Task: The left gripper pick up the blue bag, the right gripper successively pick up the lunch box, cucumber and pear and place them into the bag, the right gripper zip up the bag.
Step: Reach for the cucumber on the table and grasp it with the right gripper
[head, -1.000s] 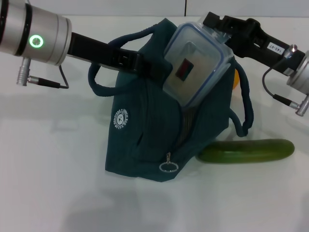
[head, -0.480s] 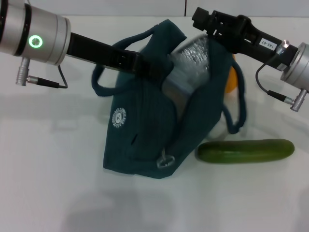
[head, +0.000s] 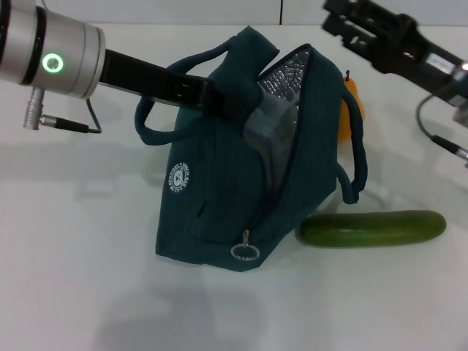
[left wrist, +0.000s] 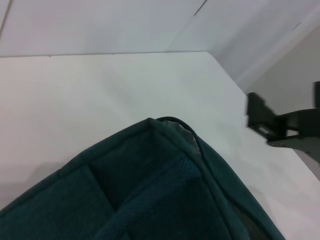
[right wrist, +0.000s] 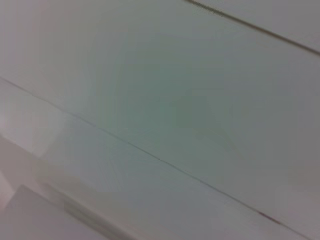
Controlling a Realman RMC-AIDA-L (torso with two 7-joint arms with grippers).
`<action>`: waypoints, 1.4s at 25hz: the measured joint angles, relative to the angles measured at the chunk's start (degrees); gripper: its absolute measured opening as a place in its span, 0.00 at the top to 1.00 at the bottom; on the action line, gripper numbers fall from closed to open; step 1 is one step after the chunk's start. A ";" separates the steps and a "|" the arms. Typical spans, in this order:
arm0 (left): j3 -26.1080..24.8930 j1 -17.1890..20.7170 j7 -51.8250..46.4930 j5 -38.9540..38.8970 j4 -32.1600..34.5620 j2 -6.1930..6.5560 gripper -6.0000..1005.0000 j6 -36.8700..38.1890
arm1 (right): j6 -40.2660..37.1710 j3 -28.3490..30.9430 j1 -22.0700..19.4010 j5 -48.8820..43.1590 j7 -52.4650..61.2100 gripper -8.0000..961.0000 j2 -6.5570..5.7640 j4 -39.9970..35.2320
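Leftmost in the head view, the left arm reaches in from the upper corner, a green ring light glowing on its silver wrist, and runs along to the left gripper (head: 232,99), which is clamped on the top edge of the blue bag (head: 219,197) near its upper handle. Its jaws are pressed onto the fabric, and the bag's mouth is held up and open by that grip. The bag stands on the white table (head: 80,278), leaning a little, with a round white logo (head: 180,179) on its near side and a zip pull with a ring (head: 246,251) hanging at its lower front corner (the zip is undone). Inside the open mouth the silver lining shows, and the lunch box (head: 265,135) sits within, only its clear upper part visible. A handle loop droops on the bag's right side. Behind that side the pear (head: 351,110), yellow-orange, stands on the table, partly hidden by the bag. Lower down, just beside the bag's right bottom corner, the cucumber (head: 373,227) lies lengthwise on the table. Farthest right, the right gripper (head: 344,20) is up near the top edge, above and apart from the bag, holding nothing; its jaws are spread. From the left wrist view the bag's teal top (left wrist: 150,190) fills the lower part.
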 joint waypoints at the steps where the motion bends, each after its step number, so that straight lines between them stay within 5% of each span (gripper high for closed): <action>1: -0.02 0.08 0.00 0.00 0.00 0.02 0.93 -0.09 | -0.20 -0.01 -0.85 -0.01 -0.28 0.46 -0.03 -0.97; 8: -0.10 1.05 0.02 0.00 0.00 0.20 0.93 -0.17 | -5.81 0.03 -7.99 -0.38 -12.95 0.35 -2.13 -4.15; 12: -0.70 1.31 0.14 -0.02 -0.08 0.26 0.93 -0.17 | -9.83 -0.36 -9.86 -2.29 -19.54 0.27 -5.56 -4.59; 15: -2.04 1.39 0.85 -0.15 -0.63 0.05 0.93 -0.17 | -11.07 -0.24 -9.82 -8.65 -20.49 0.09 -8.98 -6.28; 21: -2.78 1.44 1.21 -0.46 -1.01 -0.02 0.93 -0.12 | -11.23 0.23 -10.83 -20.07 -21.03 0.09 -13.03 -14.11; 27: -2.93 1.67 1.24 -1.12 -0.53 -0.05 0.93 0.14 | -11.39 1.04 -10.05 -33.39 -21.82 0.09 -13.53 -21.47; 35: -2.86 1.84 1.25 -2.09 -0.38 0.00 0.93 0.29 | -10.82 1.09 -7.01 -48.19 -19.59 0.09 -11.29 -27.21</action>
